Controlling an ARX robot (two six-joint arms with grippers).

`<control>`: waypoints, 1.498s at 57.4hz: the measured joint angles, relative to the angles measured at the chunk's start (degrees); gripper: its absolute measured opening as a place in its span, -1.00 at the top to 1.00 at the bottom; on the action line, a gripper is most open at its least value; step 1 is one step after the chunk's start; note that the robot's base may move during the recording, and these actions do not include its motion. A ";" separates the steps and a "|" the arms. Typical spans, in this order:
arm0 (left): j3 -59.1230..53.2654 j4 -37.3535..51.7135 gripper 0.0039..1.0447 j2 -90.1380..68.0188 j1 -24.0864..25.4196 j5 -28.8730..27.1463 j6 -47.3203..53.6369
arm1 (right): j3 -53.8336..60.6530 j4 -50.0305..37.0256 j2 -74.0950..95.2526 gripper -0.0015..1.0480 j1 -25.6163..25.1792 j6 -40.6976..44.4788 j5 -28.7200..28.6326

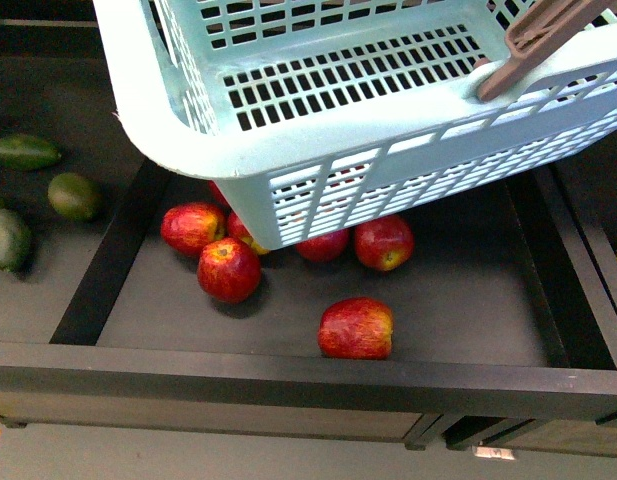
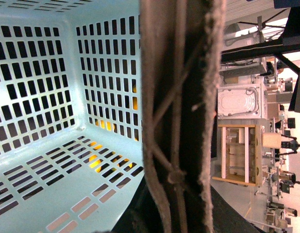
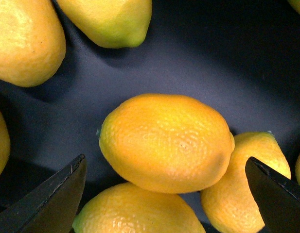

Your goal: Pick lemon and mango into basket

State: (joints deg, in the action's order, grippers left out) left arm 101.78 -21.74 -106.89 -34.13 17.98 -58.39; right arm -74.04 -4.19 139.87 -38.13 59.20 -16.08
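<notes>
1. The basket (image 1: 318, 150) hangs tilted above a dark tray (image 1: 288, 365) of red apples (image 1: 356, 328), with its brown handle (image 1: 548, 40) up at the right.
2. Left jaws: that wrist's view shows the handle, the basket's inside and the room beyond, not the jaws, so I cannot tell their state.
3. The right jaws stand released, one either side of a lemon (image 3: 167, 141) and clear of it.
4. That lemon lies on a dark surface, touching other lemons (image 3: 135, 213).
</notes>
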 joint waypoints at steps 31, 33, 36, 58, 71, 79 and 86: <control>0.00 0.00 0.89 0.00 0.02 -0.15 0.02 | -8.76 3.58 6.93 -0.83 1.70 -0.15 1.70; 0.00 0.00 0.89 0.00 0.02 -0.17 0.02 | -8.96 3.67 7.02 -0.83 1.70 -0.24 1.75; 0.00 0.00 0.89 0.00 0.02 -0.20 0.02 | -9.44 4.02 7.15 -0.83 1.73 -0.31 2.29; 0.00 0.00 0.89 0.00 0.00 -0.11 0.02 | -11.69 6.10 8.28 -0.58 1.66 -2.38 2.43; 0.00 0.00 0.89 0.00 0.00 -0.04 0.00 | -12.02 6.56 8.48 -0.56 1.33 -4.17 2.23; 0.00 0.00 0.89 0.00 0.00 -0.09 0.02 | -11.80 6.05 8.41 -0.56 0.85 -6.64 0.94; 0.00 0.00 0.89 0.00 0.00 -0.07 0.00 | -10.23 5.35 7.08 -0.56 0.22 -9.97 -1.75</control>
State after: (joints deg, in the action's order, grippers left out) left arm 101.78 -21.74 -106.89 -34.13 17.91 -58.39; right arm -84.27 1.17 146.96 -37.91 49.23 -17.82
